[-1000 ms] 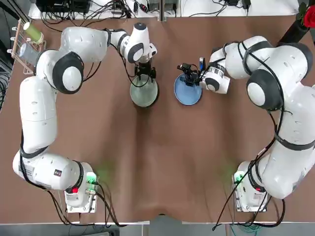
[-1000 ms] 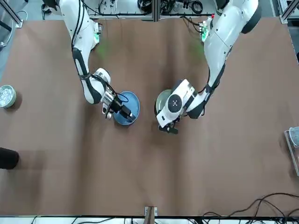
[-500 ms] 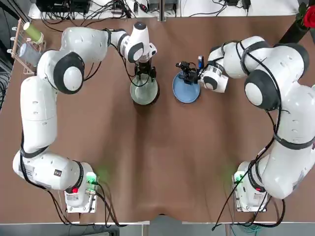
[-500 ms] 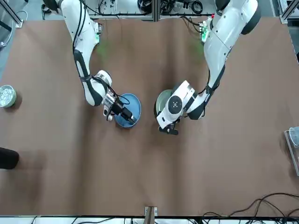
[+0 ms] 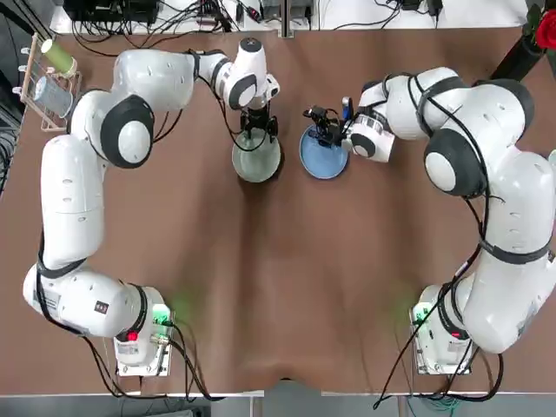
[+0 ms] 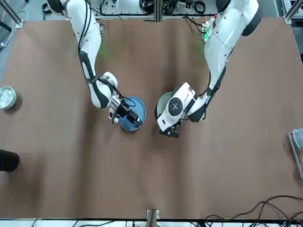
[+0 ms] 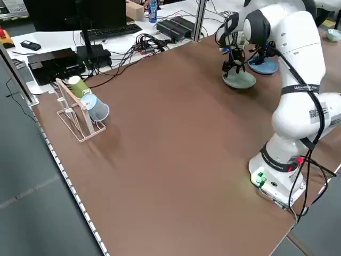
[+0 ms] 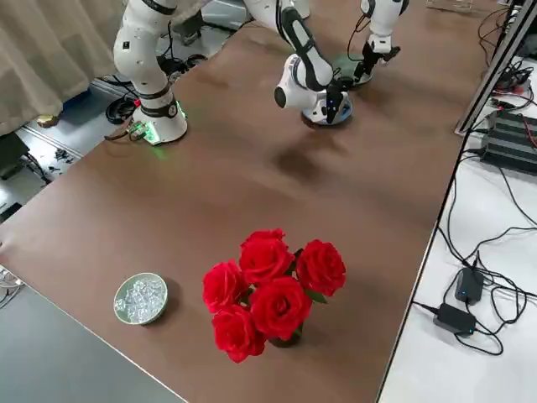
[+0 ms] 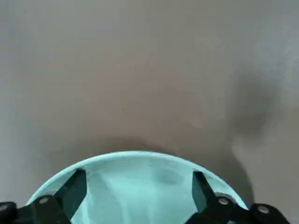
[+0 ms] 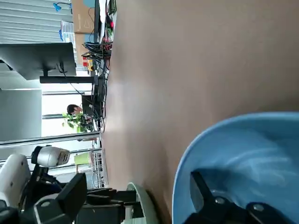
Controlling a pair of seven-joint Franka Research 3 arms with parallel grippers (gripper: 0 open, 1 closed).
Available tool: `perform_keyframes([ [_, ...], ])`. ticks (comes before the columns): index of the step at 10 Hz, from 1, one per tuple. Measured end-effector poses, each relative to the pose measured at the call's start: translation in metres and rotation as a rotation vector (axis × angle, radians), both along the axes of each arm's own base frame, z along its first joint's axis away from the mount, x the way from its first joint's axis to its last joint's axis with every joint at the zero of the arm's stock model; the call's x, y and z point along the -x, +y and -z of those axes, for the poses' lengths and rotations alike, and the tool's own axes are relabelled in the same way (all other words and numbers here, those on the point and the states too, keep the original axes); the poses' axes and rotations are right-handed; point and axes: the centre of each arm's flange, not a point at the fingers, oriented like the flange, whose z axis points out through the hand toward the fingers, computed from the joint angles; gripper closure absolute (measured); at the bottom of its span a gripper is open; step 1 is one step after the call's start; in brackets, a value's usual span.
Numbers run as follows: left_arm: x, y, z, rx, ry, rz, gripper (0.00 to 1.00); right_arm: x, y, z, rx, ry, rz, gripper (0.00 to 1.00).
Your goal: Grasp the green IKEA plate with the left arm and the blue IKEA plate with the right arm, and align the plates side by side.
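The pale green plate (image 5: 257,165) lies flat on the brown table, with the light blue plate (image 5: 321,161) just to its right and a narrow gap between them. My left gripper (image 5: 258,132) points down at the green plate's far rim. In the left wrist view its fingers (image 9: 74,186) stand apart over the green plate (image 9: 140,191). My right gripper (image 5: 323,129) reaches in low from the right at the blue plate's far edge. In the right wrist view one finger (image 10: 201,186) is inside the blue plate (image 10: 252,149) and the other outside its rim.
A wooden rack with cups (image 5: 48,82) stands at the table's far left edge. A vase of red roses (image 8: 268,294) and a small bowl (image 8: 141,298) stand near the right edge. Cables and boxes (image 5: 174,13) lie beyond the far edge.
My right gripper slid left and slightly away from the bases, and the blue plate moved with it, closer to the green plate. The left gripper and green plate shifted slightly away from the bases.
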Motion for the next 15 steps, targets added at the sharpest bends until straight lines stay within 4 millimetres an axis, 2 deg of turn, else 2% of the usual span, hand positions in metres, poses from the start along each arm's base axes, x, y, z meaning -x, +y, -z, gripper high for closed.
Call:
perform_keyframes([
  [15,-0.026,0.001,-0.002,0.017,-0.035,-0.031,0.00,-0.011,0.053,0.005,-0.063,-0.011,0.005,0.02],
])
